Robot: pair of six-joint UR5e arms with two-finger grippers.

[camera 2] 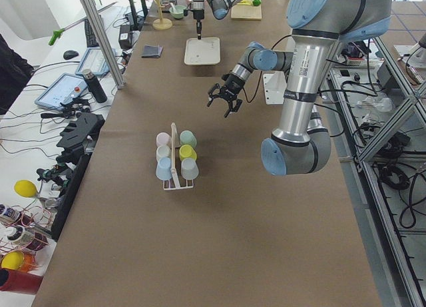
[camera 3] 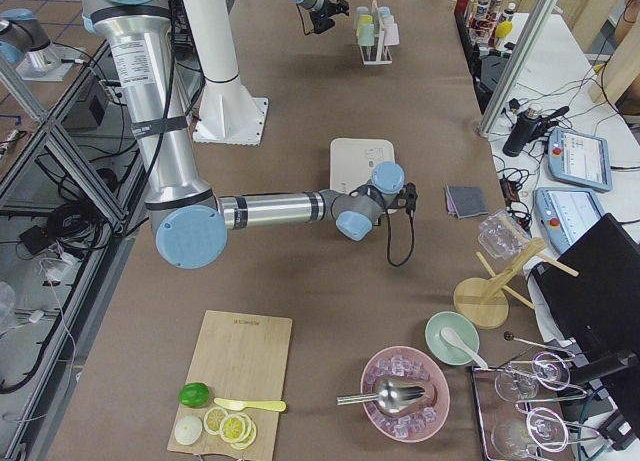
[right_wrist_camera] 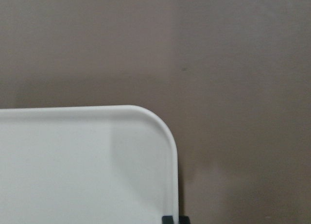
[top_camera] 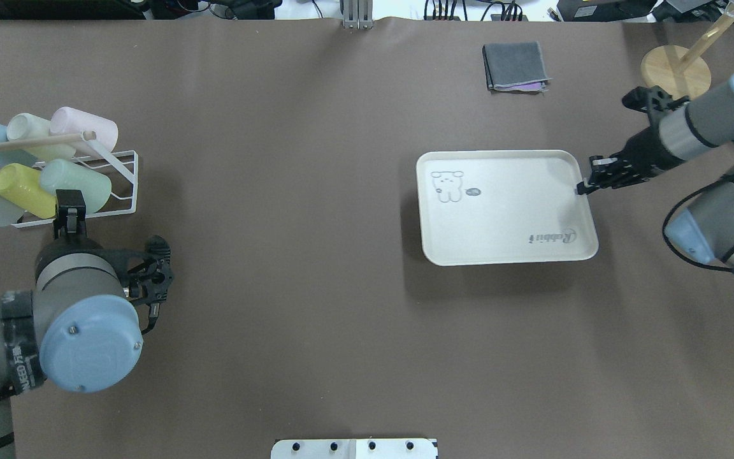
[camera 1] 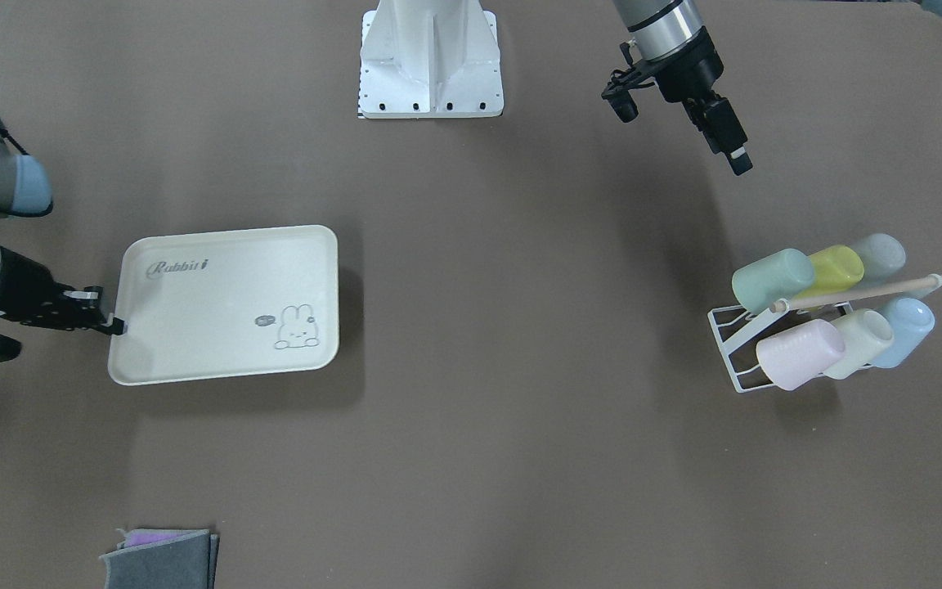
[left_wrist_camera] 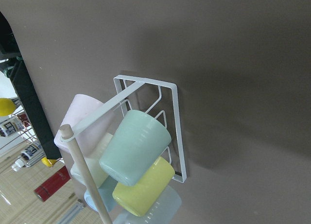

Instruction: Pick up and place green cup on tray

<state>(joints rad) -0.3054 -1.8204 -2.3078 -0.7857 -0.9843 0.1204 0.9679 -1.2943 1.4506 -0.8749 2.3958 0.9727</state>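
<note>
The green cup [camera 1: 772, 280] lies on its side on a white wire rack [camera 1: 724, 343], at the end of the row nearer the robot; it also shows in the overhead view [top_camera: 77, 180] and the left wrist view [left_wrist_camera: 135, 146]. My left gripper [camera 1: 739, 164] hangs in the air just short of the rack [top_camera: 126, 185], pointing at the cup, jaws apart and empty. The tray [camera 1: 226, 303] is held bare just above the table [top_camera: 507, 210]. My right gripper [top_camera: 579, 189] is shut on the tray's rim [right_wrist_camera: 172, 151], with its fingertips [right_wrist_camera: 167, 218] on either side of that edge.
A yellow-green cup [camera 1: 835, 268], a pink cup [camera 1: 798, 353], a cream cup [camera 1: 862, 342], a blue cup [camera 1: 906, 327] and a grey cup [camera 1: 880, 254] share the rack under a wooden rod. A folded grey cloth [top_camera: 515, 65] and a wooden stand [top_camera: 676, 70] lie beyond the tray.
</note>
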